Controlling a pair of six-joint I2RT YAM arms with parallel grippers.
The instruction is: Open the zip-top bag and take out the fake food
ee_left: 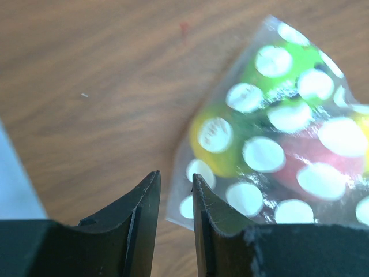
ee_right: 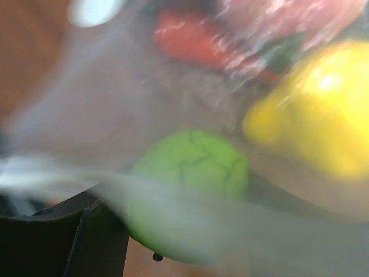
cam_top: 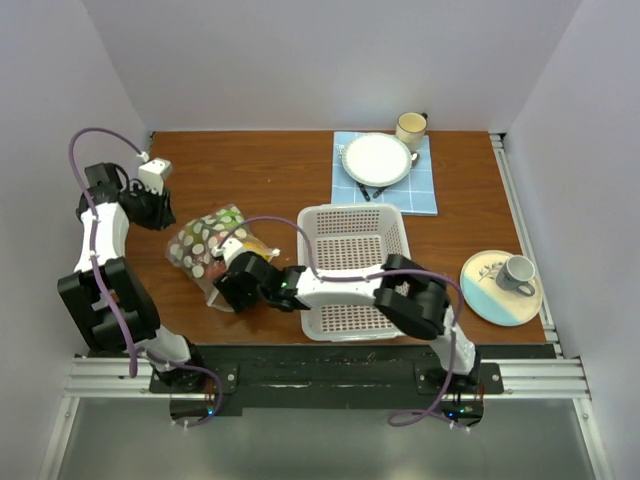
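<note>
The zip-top bag [cam_top: 205, 243], clear plastic with white dots, lies on the table left of centre with fake food inside. In the left wrist view the bag [ee_left: 277, 133] shows green, yellow and pink pieces. My left gripper [cam_top: 160, 212] is at its far left corner. The fingers [ee_left: 202, 199] stand a narrow gap apart with the bag's corner showing between them. The bag runs on behind the right one. My right gripper [cam_top: 228, 282] is pressed into the bag's near edge. There, blurred film covers a green piece [ee_right: 190, 167], a yellow piece [ee_right: 323, 127] and one finger [ee_right: 92, 231].
A white perforated basket [cam_top: 352, 212] stands right of the bag, and my right arm reaches across its near side. A white plate [cam_top: 377, 158] on a blue cloth and a mug [cam_top: 411, 127] sit at the back. A cup [cam_top: 517, 272] on a plate is at far right.
</note>
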